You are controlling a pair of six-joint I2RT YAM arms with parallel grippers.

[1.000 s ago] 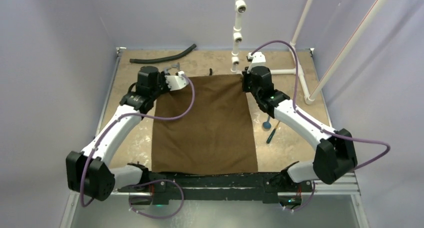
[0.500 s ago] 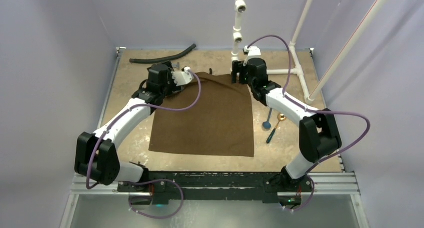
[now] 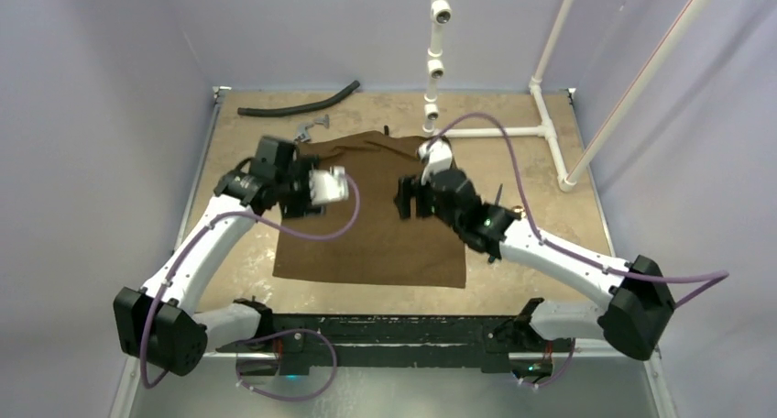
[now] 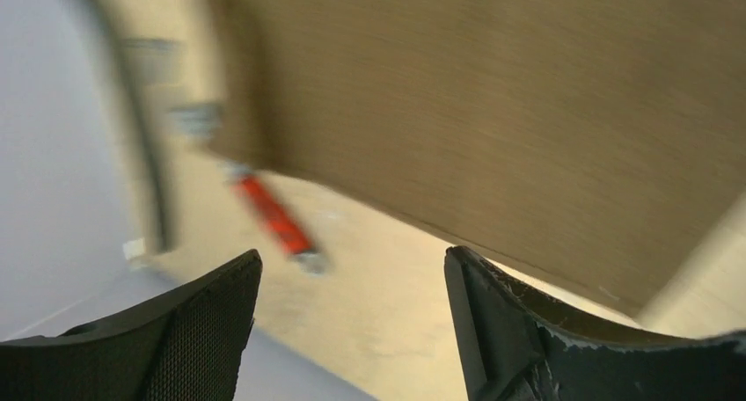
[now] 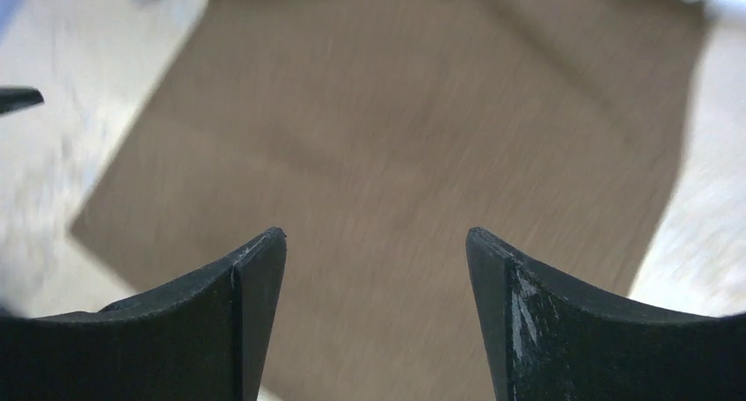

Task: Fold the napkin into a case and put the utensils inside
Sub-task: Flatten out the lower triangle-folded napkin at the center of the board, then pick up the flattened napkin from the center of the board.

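The dark-brown napkin point(image 3: 376, 235) lies spread on the table, its far edge a little rumpled. My left gripper point(image 3: 316, 196) hovers open over the napkin's left part. In its wrist view the left gripper point(image 4: 354, 256) has nothing between its fingers, and the napkin point(image 4: 493, 111) edge is beyond them. My right gripper point(image 3: 410, 200) hangs open above the middle of the cloth. In the right wrist view the right gripper point(image 5: 376, 234) is empty over the napkin point(image 5: 396, 137). The utensils are mostly hidden under my right forearm; a small gold bit point(image 3: 519, 213) shows.
A black hose point(image 3: 298, 102) lies along the far edge and shows blurred as the hose point(image 4: 145, 146). A red-handled wrench point(image 4: 273, 216) and a small grey tool point(image 3: 311, 125) sit just past the napkin's far left corner. White pipe framing point(image 3: 550, 134) stands at the back right.
Both grippers opened, let go of the napkin's far corners and drew back over the cloth. The napkin's near edge slid away from the table's front.
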